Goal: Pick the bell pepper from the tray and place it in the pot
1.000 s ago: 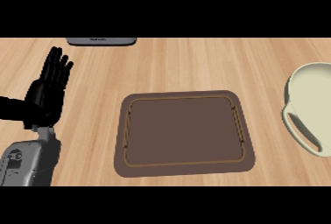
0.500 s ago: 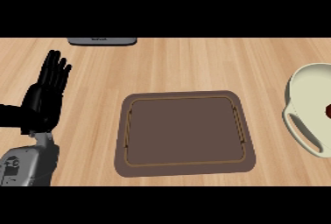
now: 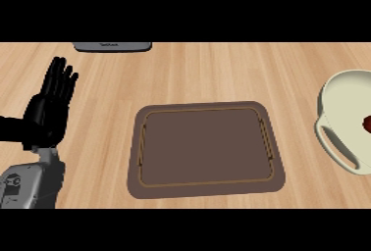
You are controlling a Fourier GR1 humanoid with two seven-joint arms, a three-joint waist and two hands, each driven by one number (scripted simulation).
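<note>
A brown tray (image 3: 204, 147) lies in the middle of the wooden counter with nothing on it. At the right edge stands a cream pot (image 3: 346, 122), cut off by the view's border. A small dark red patch, the bell pepper (image 3: 368, 122), shows inside the pot at the very edge of the view. My left hand (image 3: 49, 108) rests at the left of the view, open, fingers straight and pointing up, well apart from the tray. My right hand does not show.
A grey flat object (image 3: 112, 46) lies at the counter's far edge, upper left. Bare wood surrounds the tray on all sides.
The view has barely shifted, so the pot sits in the same place. The red pepper appeared inside the pot half a second ago. My left hand keeps its pose.
</note>
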